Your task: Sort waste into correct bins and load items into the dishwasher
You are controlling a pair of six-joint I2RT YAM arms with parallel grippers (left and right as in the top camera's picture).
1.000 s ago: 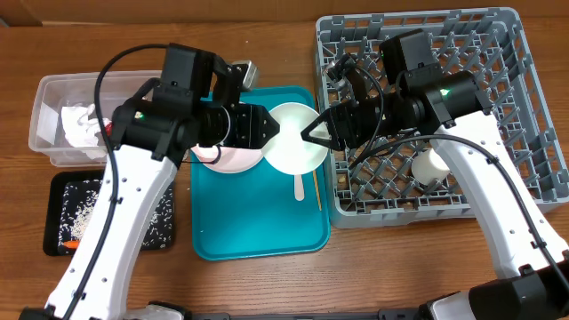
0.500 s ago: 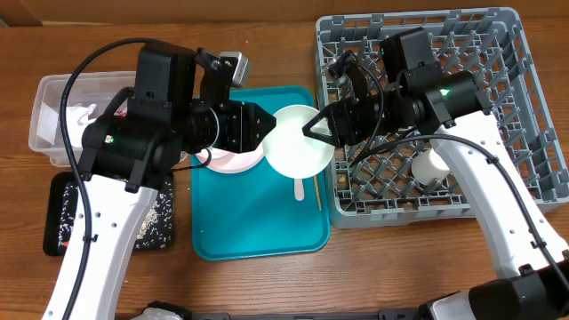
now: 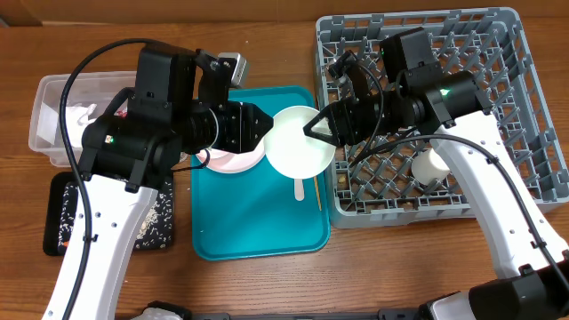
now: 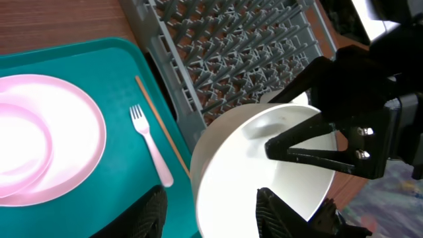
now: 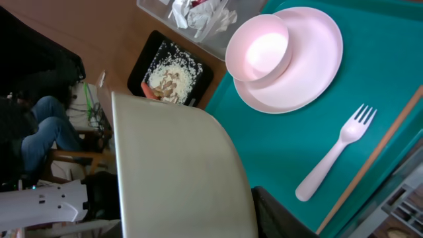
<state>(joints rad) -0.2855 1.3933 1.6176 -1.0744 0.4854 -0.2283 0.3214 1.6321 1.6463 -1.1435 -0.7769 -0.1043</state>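
Handing small round white bowl [image 3: 299, 149] to right gripper [image 3: 313, 130], clamped on rim, left gripper [image 3: 263, 126] spread loose; next, slotting into grey plastic rack [image 3: 498, 53].

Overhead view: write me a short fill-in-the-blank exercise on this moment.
The fork lies on the ___ tray. The cup stands in the ___. The carrot lies on the ___ tray. The right gripper pinches the rim of the white ___.
Missing words: teal; rack; black; bowl.
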